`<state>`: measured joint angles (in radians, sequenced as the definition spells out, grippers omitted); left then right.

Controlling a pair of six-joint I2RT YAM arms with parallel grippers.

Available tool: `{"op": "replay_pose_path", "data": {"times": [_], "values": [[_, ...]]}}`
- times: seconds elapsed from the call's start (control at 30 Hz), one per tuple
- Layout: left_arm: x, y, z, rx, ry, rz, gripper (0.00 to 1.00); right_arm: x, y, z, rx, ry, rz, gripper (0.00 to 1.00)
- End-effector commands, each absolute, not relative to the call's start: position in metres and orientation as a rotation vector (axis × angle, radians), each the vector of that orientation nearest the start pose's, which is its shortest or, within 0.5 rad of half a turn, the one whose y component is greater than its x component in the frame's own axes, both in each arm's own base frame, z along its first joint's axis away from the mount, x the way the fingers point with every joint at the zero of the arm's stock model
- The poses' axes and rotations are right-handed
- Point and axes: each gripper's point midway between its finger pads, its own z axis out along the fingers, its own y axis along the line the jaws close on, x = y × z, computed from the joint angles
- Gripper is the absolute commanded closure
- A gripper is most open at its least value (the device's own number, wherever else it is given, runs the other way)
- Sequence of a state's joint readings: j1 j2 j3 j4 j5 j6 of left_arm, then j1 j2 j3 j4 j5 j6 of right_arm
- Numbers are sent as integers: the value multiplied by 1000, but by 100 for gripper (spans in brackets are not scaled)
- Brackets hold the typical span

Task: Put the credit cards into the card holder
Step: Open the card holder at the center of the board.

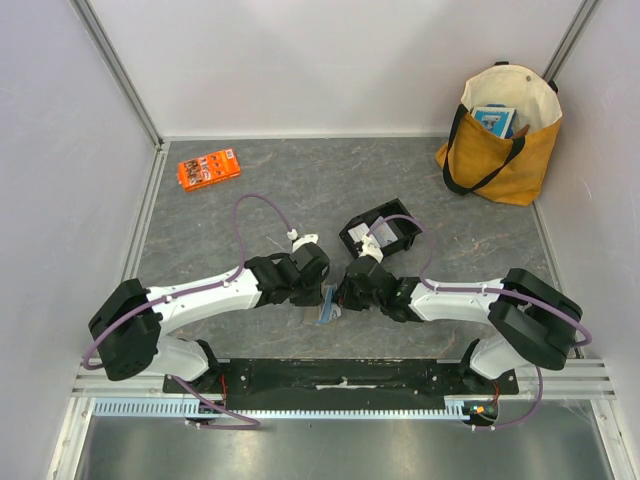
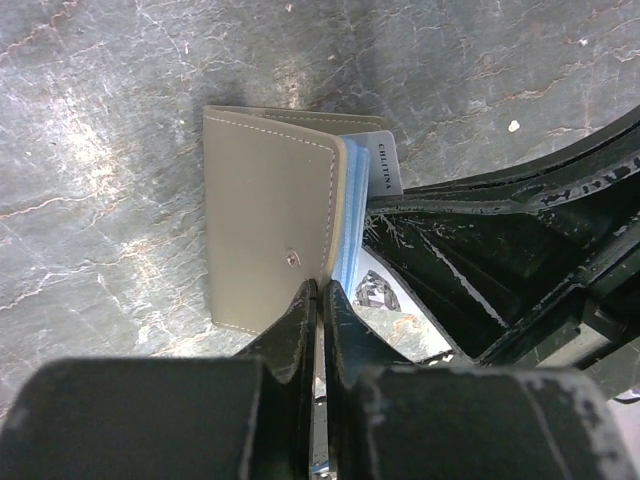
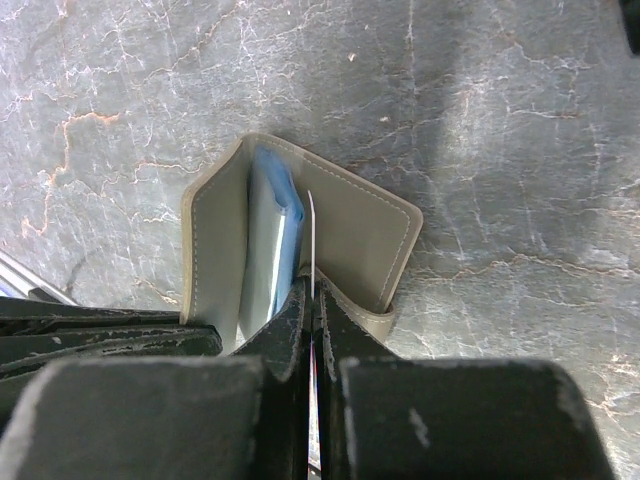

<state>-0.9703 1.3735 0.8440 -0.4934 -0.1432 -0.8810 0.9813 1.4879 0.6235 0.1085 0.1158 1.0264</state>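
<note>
right wrist: card [image 3: 311,240] pinched (holder [image 3: 356,228] open)

The white-and-black left arm [image 1: 200,292] and matching right arm [image 1: 460,295] stretch low toward the middle, wrists facing. There the left gripper [image 2: 320,300] and right gripper [image 3: 312,300] meet, jaws pinched nearly together.

Lying flat toward the far left of the grey veined surface [image 1: 300,170], an orange packet [image 1: 208,168]. Standing open in the far right corner, a mustard tote bag [image 1: 500,160] with black straps, holding a blue box [image 1: 493,120]. Sitting near the middle, a black open tray [image 1: 398,212].
</note>
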Motion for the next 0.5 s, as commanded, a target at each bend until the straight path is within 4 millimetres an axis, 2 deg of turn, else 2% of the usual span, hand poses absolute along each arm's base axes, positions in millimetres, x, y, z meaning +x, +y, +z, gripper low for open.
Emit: {"op": "replay_pose_path", "data": {"times": [0.0,0.1,0.2,0.4,0.47], "values": [[179,-270,73,35,2646,-517,98,191,317,34,125,2491,825,100],[178,-270,72,46,2651,-511,98,191,317,36,118,2486,827,100],[180,-262,72,30,2645,-467,98,194,314,37,125,2481,804,100],[174,-225,66,-81,2652,-413,98,205,307,50,114,2439,738,100],[169,-209,56,-123,2670,-405,98,205,310,51,93,2450,732,100]]}}
